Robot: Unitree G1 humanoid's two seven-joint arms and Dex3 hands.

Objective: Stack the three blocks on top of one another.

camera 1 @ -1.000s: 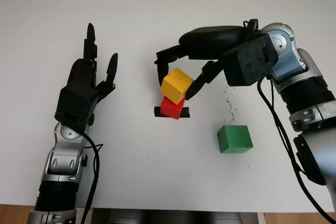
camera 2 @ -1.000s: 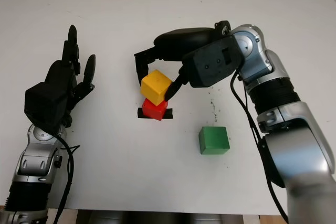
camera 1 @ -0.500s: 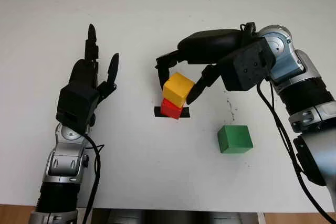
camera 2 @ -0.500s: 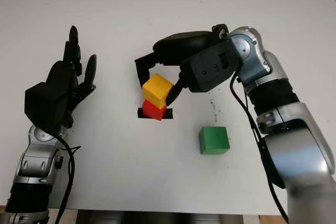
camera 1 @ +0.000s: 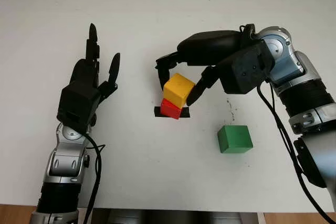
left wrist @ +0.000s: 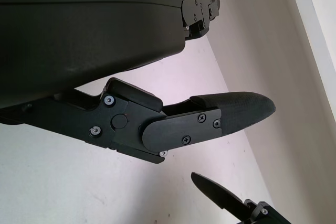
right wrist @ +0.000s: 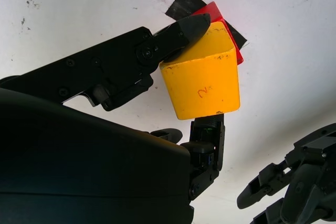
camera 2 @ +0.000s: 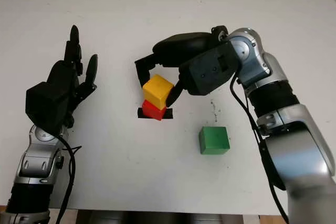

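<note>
A yellow block [camera 1: 178,89] sits tilted on top of a red block [camera 1: 170,109], which lies on a black tape mark [camera 1: 157,112] at the table's middle. My right hand [camera 1: 176,83] is shut on the yellow block, fingers [right wrist: 178,32] pressing its sides. A green block [camera 1: 234,139] lies alone on the table to the right and nearer to me. My left hand [camera 1: 92,72] is open, held up over the left side of the table, well away from the blocks.
The white table [camera 1: 157,171] carries a few small dark specks [camera 1: 230,106] right of the stack. Its front edge [camera 1: 173,208] runs along the bottom of the head views.
My right hand has lowered the yellow block onto the red one and turned it slightly; the hand has settled a little. The left hand and green block have not moved.
</note>
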